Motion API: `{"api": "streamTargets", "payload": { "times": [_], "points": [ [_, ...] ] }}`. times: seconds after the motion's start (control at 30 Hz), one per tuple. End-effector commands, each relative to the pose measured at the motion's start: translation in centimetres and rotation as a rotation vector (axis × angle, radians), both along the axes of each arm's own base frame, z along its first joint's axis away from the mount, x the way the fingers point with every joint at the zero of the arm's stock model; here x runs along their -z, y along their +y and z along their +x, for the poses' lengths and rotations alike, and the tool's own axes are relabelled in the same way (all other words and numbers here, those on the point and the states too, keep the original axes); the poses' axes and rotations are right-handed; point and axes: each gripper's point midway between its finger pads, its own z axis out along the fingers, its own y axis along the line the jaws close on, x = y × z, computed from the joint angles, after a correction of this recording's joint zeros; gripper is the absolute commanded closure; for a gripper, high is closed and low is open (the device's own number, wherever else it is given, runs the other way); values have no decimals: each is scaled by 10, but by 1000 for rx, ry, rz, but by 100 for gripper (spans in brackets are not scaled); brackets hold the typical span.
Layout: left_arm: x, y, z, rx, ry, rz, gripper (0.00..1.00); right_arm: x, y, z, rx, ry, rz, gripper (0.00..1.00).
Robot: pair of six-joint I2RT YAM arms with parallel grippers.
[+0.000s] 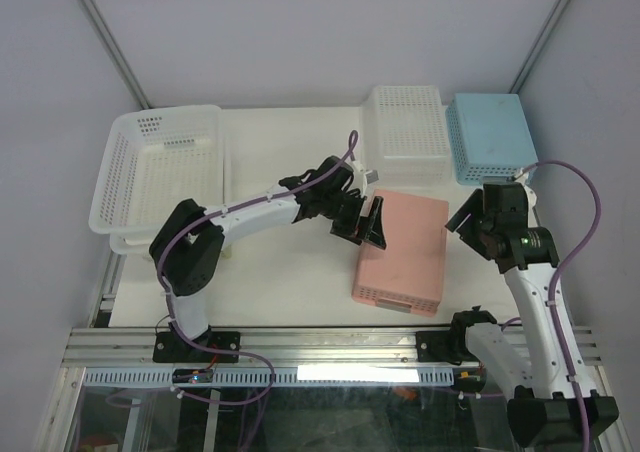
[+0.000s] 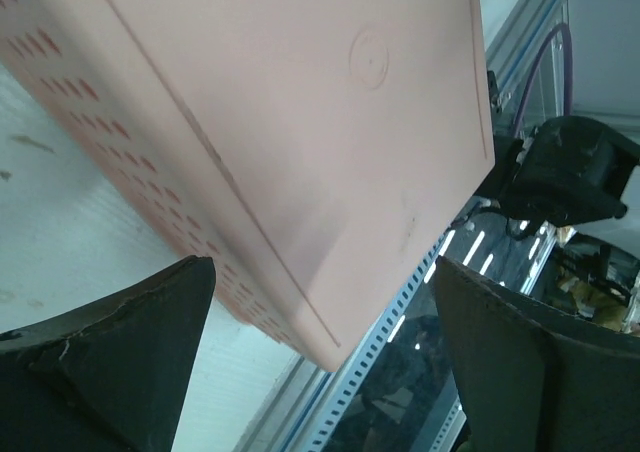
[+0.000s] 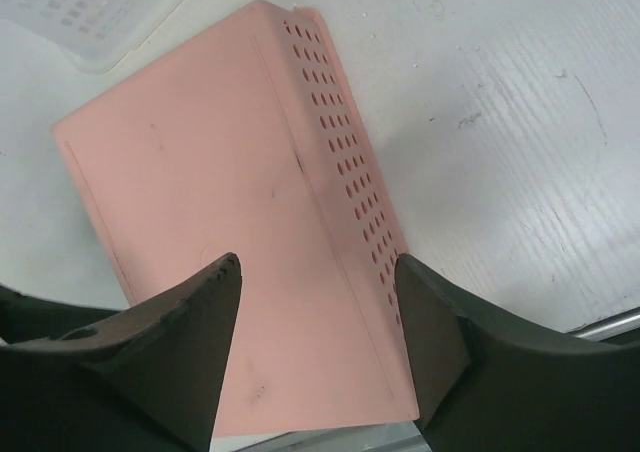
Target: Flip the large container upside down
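Large container (image 1: pixel 118 177) sat at the far left of the table (image 1: pixel 290 282), mouth up, perforated base down, so not yet turned. Long axis ran near-to-far, roughly along the table's depth, flared rim exposed on all sides. Something white showed under its near end; could not tell what. Left gripper (image 1: pixel 370 224) was well apart from it, over toward the centre, jaws spread wide and holding nothing, hovering by the left edge of an upturned pink basket (image 1: pixel 405 247). The container lay to that gripper's left and slightly farther back, beyond the left arm's own elbow. Right gripper (image 3: pixel 318 262) was above the pink basket's right side, fingers parted about halfway, nothing between them. Judged the left arm clearly the nearer; it would need to swing left and meet a long-side rim. Small white basket (image 1: pixel 405 122) and blue basket (image 1: pixel 490 137) stood inverted at the far edge, clear of that path.
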Motion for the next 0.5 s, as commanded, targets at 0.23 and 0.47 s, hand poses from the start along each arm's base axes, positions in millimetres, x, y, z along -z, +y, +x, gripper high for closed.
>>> {"api": "streamTargets", "payload": {
  "times": [0.23, 0.47],
  "points": [
    [-41, -93, 7, 151, 105, -250, 8, -53, -17, -20, 13, -63, -81, 33],
    [-62, -118, 19, 127, 121, -350, 9, -65, -27, -45, 39, -65, -122, 33]
  ]
}}
